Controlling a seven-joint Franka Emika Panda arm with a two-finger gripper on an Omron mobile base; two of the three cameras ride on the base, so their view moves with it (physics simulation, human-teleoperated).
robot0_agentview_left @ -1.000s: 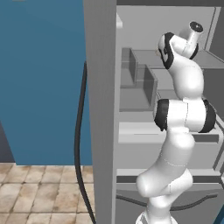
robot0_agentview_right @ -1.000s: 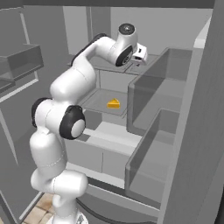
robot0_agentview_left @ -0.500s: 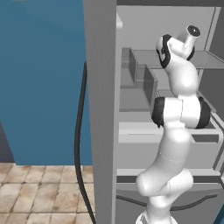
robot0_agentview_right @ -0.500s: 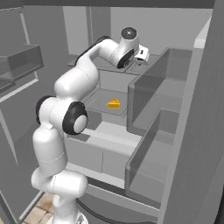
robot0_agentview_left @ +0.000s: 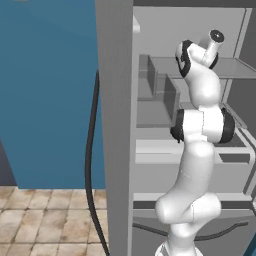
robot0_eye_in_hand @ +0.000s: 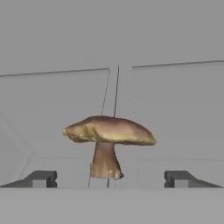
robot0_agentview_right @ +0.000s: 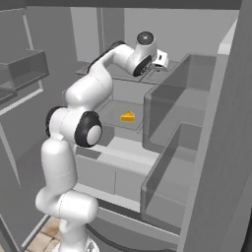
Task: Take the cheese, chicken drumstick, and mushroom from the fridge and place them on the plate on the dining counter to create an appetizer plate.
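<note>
A tan-brown mushroom (robot0_eye_in_hand: pixel 109 133) stands upright on its stem on the fridge's upper shelf (robot0_agentview_right: pixel 115 73). It is just ahead of my gripper (robot0_eye_in_hand: pixel 111 179) and centred between the two dark fingertips (robot0_eye_in_hand: pixel 41 178). The jaws are open wide and touch nothing. In the right base view the hand (robot0_agentview_right: pixel 158 57) reaches onto that upper shelf. The yellow cheese (robot0_agentview_right: pixel 128 116) wedge lies one shelf lower. The fridge (robot0_agentview_left: pixel 117 125) stands open around the arm. The chicken drumstick, the plate and the dining counter are out of view.
Grey door bins (robot0_agentview_right: pixel 174 106) stand close to the right of the arm. The fridge's open door (robot0_agentview_left: pixel 115 150) and a black door handle (robot0_agentview_left: pixel 90 165) rise on the left. A blue wall (robot0_agentview_left: pixel 45 90) and tiled floor (robot0_agentview_left: pixel 45 220) lie beyond.
The hand has edged a little deeper over the upper shelf and the elbow has risen slightly. The jaws stay wide apart.
</note>
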